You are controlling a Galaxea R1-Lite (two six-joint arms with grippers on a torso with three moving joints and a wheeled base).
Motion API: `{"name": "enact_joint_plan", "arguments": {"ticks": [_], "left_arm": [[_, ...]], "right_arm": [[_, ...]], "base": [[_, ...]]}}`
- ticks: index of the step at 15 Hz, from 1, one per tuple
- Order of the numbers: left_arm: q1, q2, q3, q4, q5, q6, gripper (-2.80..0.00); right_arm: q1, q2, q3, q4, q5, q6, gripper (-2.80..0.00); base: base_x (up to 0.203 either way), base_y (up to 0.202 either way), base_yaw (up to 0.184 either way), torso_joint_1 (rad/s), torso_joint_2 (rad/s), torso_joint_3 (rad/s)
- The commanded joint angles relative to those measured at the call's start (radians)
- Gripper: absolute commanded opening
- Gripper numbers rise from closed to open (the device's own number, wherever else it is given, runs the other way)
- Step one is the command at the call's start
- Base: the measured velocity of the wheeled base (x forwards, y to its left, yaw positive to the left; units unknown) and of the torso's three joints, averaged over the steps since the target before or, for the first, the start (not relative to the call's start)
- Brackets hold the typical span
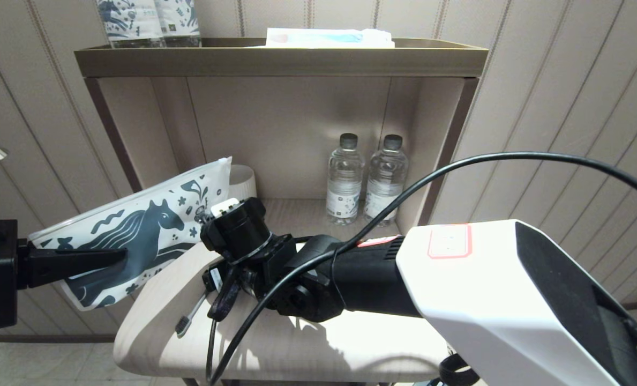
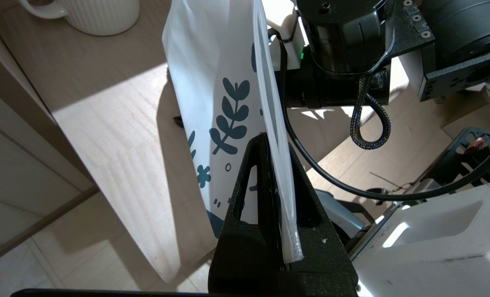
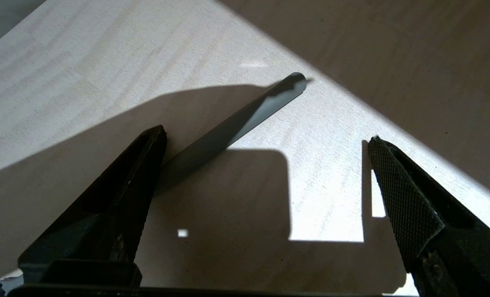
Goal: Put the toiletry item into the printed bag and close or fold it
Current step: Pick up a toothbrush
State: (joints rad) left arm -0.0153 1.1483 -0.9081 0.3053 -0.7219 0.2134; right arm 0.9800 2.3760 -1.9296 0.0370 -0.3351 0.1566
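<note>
Fingers (image 3: 397, 185) apart beside toothbrush (image 3: 236, 123).

i'm seeing the horse-printed white pouch (image 1: 136, 230) hanging tilted above the table, the grey toothbrush (image 3: 232, 130) lying flat below.

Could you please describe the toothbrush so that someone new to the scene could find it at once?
Look at the pale wooden table below the shelf unit. Near its left edge, under the open right gripper, lies the toothbrush. It is the only slim grey stick there, with a dark bristle head.
</note>
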Motion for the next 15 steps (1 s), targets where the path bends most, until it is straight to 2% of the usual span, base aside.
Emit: {"name": "enact_joint_plan", "arguments": {"ticks": [1, 4, 5, 15], "left_arm": [[0.000, 0.004, 0.000, 0.002, -0.004, 0.001, -2.80], [0.000, 0.002, 0.000, 0.003, -0.004, 0.001, -2.80], [0.000, 0.004, 0.000, 0.003, -0.005, 0.001, -2.80], [0.011, -0.002, 0.026, -0.031, -0.007, 0.001, -2.80]], "right_arm": [[0.002, 0.000, 0.000, 0.001, -0.002, 0.000, 0.00], [0.003, -0.007, 0.000, -0.004, -0.002, 0.004, 0.00], [0.009, -0.011, 0.000, -0.005, -0.004, 0.002, -2.80], [0.014, -0.006, -0.001, 0.000, 0.002, -0.003, -2.80]], "base": [[0.000, 0.000, 0.000, 0.000, 0.00, 0.000], [0.000, 0.000, 0.000, 0.000, 0.00, 0.000], [0.000, 0.000, 0.000, 0.000, 0.00, 0.000], [0.000, 0.000, 0.000, 0.000, 0.00, 0.000]]}}
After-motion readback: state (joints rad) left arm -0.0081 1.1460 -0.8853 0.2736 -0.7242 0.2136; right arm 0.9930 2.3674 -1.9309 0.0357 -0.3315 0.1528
